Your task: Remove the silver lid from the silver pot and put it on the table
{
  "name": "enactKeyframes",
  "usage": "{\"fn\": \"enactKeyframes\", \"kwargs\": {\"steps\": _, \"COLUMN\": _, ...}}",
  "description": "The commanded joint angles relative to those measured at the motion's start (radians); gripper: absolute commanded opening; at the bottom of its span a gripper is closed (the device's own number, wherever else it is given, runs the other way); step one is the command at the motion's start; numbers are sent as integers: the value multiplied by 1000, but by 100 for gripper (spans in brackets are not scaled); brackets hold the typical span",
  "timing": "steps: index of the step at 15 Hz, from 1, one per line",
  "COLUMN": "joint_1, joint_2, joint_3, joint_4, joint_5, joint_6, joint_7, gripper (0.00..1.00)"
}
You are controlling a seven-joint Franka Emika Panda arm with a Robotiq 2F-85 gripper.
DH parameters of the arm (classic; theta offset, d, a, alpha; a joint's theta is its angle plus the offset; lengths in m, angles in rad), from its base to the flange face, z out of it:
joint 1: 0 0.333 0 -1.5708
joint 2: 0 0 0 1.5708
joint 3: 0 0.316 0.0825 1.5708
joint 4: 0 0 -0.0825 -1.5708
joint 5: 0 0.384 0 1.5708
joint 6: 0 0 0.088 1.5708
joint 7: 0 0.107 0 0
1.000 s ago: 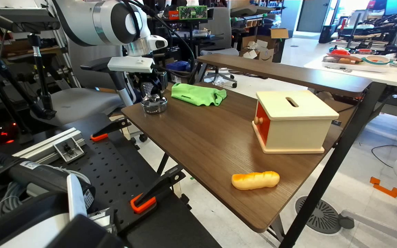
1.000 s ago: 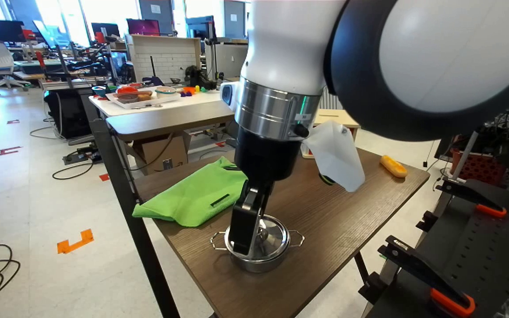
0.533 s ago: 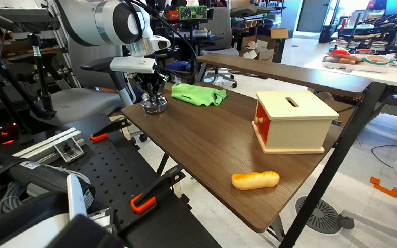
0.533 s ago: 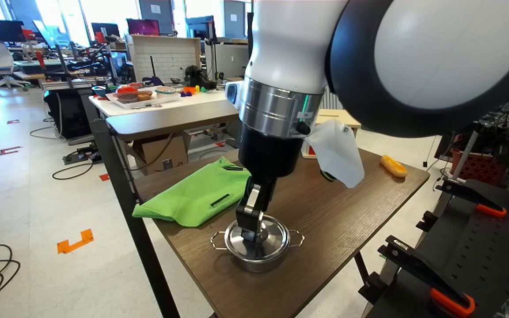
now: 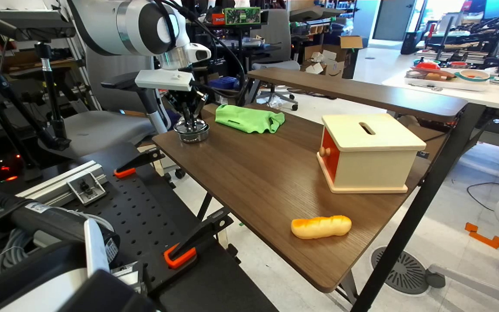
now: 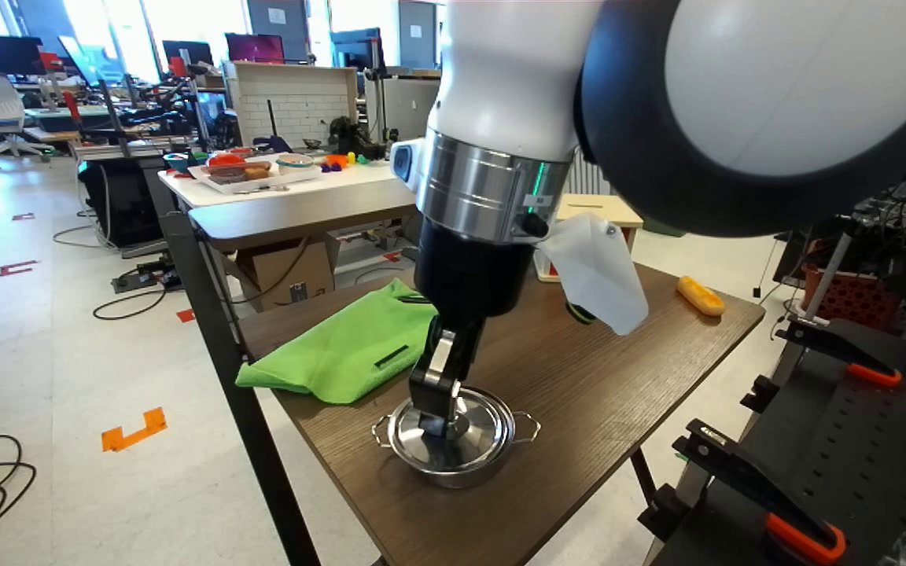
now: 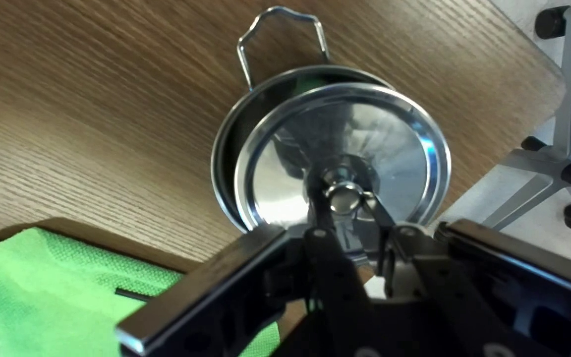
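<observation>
While the black two-fingered metal pincer (image 7: 346,197) clamps the small round shiny knob (image 7: 344,200), the flat round silver metal lid (image 7: 340,130) sits off-centre over the squat round shiny silver pot (image 5: 195,138). Jaws narrow, one each side of the knob; pincer holding lid, directly above it in both exterior views. Lid covers most of the opening; in the wrist view a dark crescent of the pot's inside shows, on the side of the bent silver wire handle (image 7: 285,11). Can't tell if lid touches pot or hangs just above.

Pot upright on the rectangular dark brown wood-grain surface (image 5: 254,173), by its left corner in an exterior view. Same view: bright green crumpled cloth (image 5: 249,118) lies to the right and slightly farther, near the pot, not touching. Pale wooden box with red side (image 5: 373,160) upright, well right of both. Orange-yellow bun-shaped thing (image 5: 321,227) lies near right, nearer than the box and apart from it. Long brown raised board (image 5: 355,89) runs along the far side. White-and-black robot arm (image 5: 137,30) reaches in from far left. Near left: black perforated bench top (image 5: 139,216), two orange-ended black clamps (image 5: 208,227) at its edge.
</observation>
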Motion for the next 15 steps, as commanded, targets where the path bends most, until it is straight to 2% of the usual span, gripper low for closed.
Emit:
{"fn": "enactKeyframes", "kwargs": {"steps": 1, "joint_1": -31, "joint_2": -58, "joint_3": 20, "joint_4": -4, "joint_5": 7, "joint_6": -87, "joint_7": -81, "gripper": 5}}
{"fn": "enactKeyframes", "kwargs": {"steps": 7, "joint_1": -81, "joint_2": -125, "joint_3": -43, "joint_4": -42, "joint_5": -30, "joint_6": -154, "joint_7": -183, "gripper": 5}}
{"fn": "enactKeyframes", "kwargs": {"steps": 11, "joint_1": -116, "joint_2": -125, "joint_3": -93, "joint_4": -64, "joint_5": -48, "joint_6": -166, "joint_7": -201, "gripper": 5}}
{"fn": "enactKeyframes", "kwargs": {"steps": 15, "joint_1": -137, "joint_2": -95, "joint_3": -114, "joint_4": -76, "joint_5": -45, "joint_6": -160, "joint_7": -203, "gripper": 5}}
